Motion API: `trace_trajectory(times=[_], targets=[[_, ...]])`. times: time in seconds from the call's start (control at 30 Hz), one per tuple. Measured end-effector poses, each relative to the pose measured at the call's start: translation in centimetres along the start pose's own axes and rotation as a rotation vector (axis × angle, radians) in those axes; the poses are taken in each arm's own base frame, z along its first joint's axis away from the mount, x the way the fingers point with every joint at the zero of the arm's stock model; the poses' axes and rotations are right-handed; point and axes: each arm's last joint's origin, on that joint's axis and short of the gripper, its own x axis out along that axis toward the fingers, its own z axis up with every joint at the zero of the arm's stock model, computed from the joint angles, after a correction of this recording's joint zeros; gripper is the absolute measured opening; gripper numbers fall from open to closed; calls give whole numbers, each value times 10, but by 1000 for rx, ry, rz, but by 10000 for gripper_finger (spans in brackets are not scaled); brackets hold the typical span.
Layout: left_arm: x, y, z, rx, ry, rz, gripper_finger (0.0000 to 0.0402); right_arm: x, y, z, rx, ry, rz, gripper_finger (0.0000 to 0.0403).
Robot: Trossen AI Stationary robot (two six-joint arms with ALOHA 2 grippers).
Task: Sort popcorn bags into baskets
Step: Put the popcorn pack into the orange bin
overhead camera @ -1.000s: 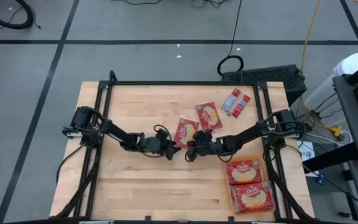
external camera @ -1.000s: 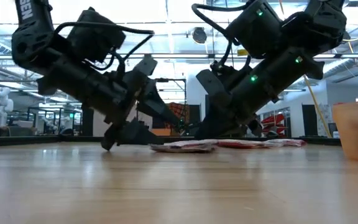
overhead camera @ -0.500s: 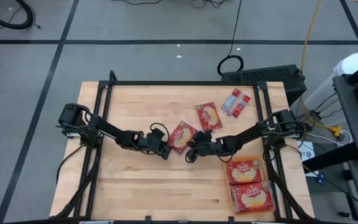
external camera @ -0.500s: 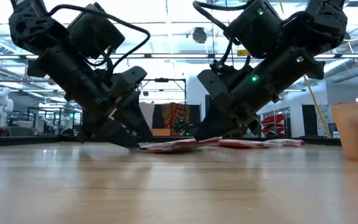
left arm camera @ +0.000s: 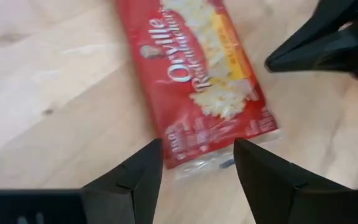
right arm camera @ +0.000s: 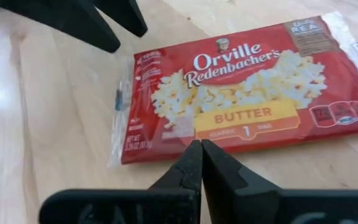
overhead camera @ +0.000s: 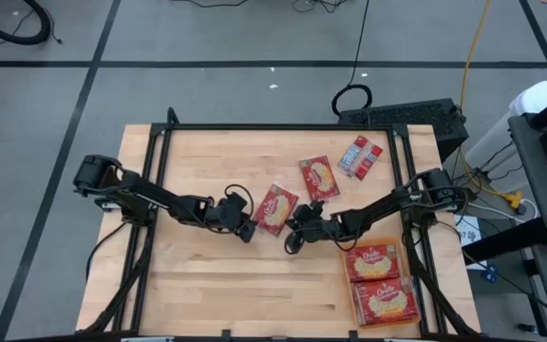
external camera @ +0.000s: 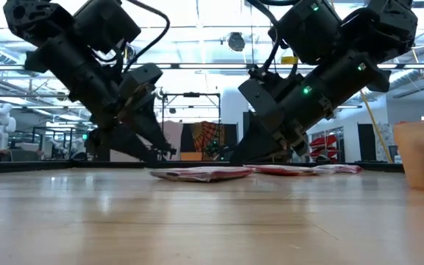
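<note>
A red popcorn bag (overhead camera: 275, 209) with a yellow-cream picture lies flat on the wooden table near its middle. My left gripper (overhead camera: 249, 228) hangs open just over the bag's left end; in the left wrist view its fingertips (left arm camera: 143, 174) stand above that end's corners. My right gripper (overhead camera: 292, 236) is shut, with its tips low by the bag's right long edge. Two more bags lie flat farther back: one with a yellow picture (overhead camera: 318, 178), one with a grey-white panel (overhead camera: 360, 157). The orange basket (external camera: 422, 154) at the near right holds two bags (overhead camera: 373, 261). My right gripper's shut fingertips (right arm camera: 201, 149) slant down from the table's right side to the bag's long edge (right arm camera: 185, 146), about midway along it. The bag lies flat on the table. Whether the tips touch the edge or only the wood beside it, I cannot tell.
A black metal frame (overhead camera: 160, 142) runs round the table's edges. Bare wood spans the table's left half and near middle. Beyond the far right corner sits a dark box with cables (overhead camera: 406, 114).
My left gripper has risen and drawn back toward the table's left edge, clear of the bag. The bag has slid a little toward the near left; its right end, tipped up half a second ago, lies flat again.
</note>
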Motion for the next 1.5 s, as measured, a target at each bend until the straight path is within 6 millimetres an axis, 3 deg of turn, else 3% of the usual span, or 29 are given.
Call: trace_trajectory(times=[0.33,0.5,0.63,0.9,1.07,1.2,1.5], targets=[[14,7,-10,13,32,53,270,0,0,2,-53,-17,5,1],[24,5,-11,21,-1,26,277,0,1,4,-55,-44,-1,1],[30,7,-14,110,4,26,222,0,2,4,-51,-51,1,1],[39,13,-22,297,40,63,23,-8,13,10,-77,-127,46,1],[33,7,-19,468,23,21,15,-19,14,23,-62,-203,9,3],[18,2,-13,595,-16,33,6,-37,9,45,-68,-232,-4,17],[-15,-18,-5,837,-205,102,4,-79,-22,82,-38,-123,1,100]])
